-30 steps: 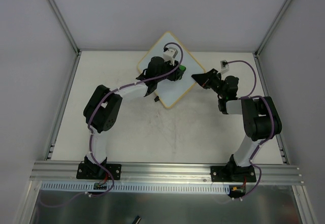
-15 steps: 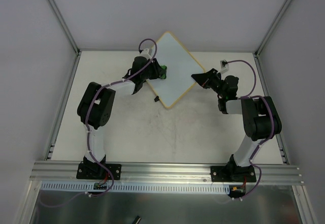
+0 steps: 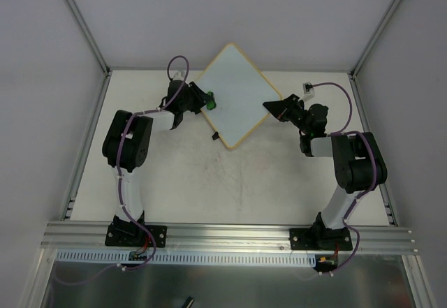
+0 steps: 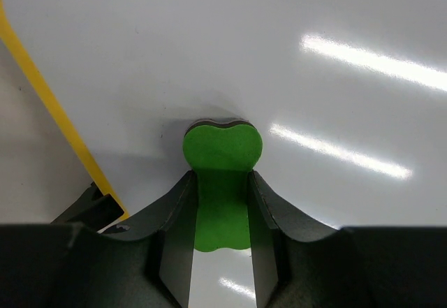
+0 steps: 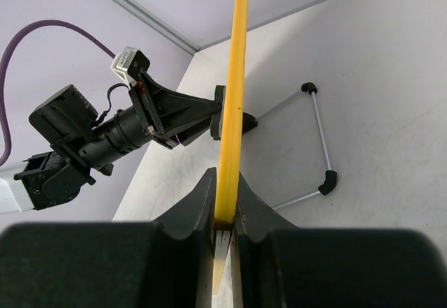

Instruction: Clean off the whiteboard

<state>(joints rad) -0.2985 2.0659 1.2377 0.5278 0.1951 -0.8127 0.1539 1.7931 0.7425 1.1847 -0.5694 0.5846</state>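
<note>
The whiteboard (image 3: 234, 95) stands as a diamond at the table's back, white with a tan-yellow rim. My left gripper (image 3: 203, 101) is shut on the small green bone-shaped eraser (image 3: 209, 102) and presses it on the board's left part. In the left wrist view the eraser (image 4: 222, 182) sits between my fingers, flat on the white surface (image 4: 335, 70), near the yellow rim (image 4: 49, 105). My right gripper (image 3: 269, 107) is shut on the board's right corner. In the right wrist view its jaws clamp the yellow rim (image 5: 232, 98) edge-on.
A black clip (image 3: 216, 136) sits at the board's lower-left edge. A thin wire stand with black ends (image 5: 318, 140) shows under the board in the right wrist view. Grey walls and metal frame posts enclose the table (image 3: 209, 182).
My left gripper has swept the eraser from the board's middle out to its left part. The right gripper and the board have stayed in place.
</note>
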